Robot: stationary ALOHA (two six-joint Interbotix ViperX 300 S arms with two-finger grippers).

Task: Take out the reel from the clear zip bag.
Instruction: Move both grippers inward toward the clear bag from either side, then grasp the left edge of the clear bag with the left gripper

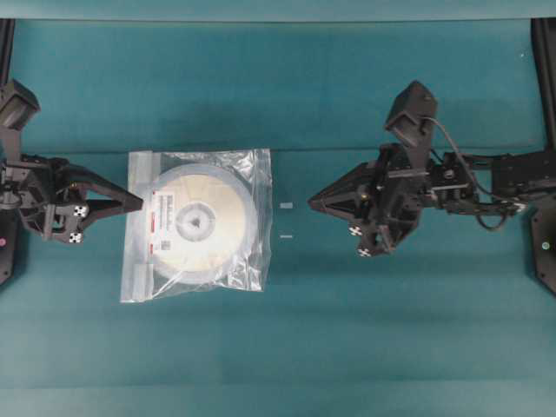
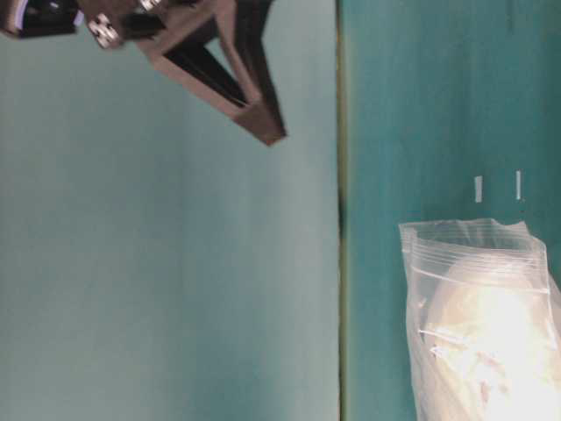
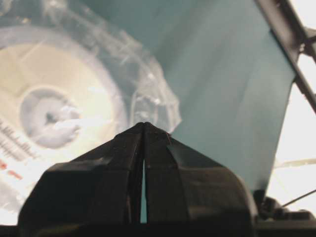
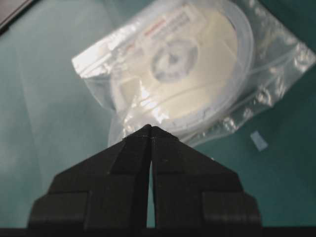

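Note:
The clear zip bag point(image 1: 258, 219) lies flat on the teal table, its zip strip along the left edge. The reel point(image 1: 196, 221), a white disc with cream centre, grey hub and a red-striped label, lies inside it. It also shows in the left wrist view point(image 3: 59, 113) and the right wrist view point(image 4: 182, 64), and the bag shows in the table-level view point(image 2: 478, 324). My left gripper point(image 1: 139, 201) is shut and empty, its tip at the bag's left edge. My right gripper point(image 1: 311, 202) is shut and empty, a short way right of the bag.
Two small white tape marks point(image 1: 287, 206) point(image 1: 286, 235) lie on the table between the bag and the right gripper. Black frame posts stand at the far left point(image 1: 5, 48) and far right point(image 1: 544, 61) edges.

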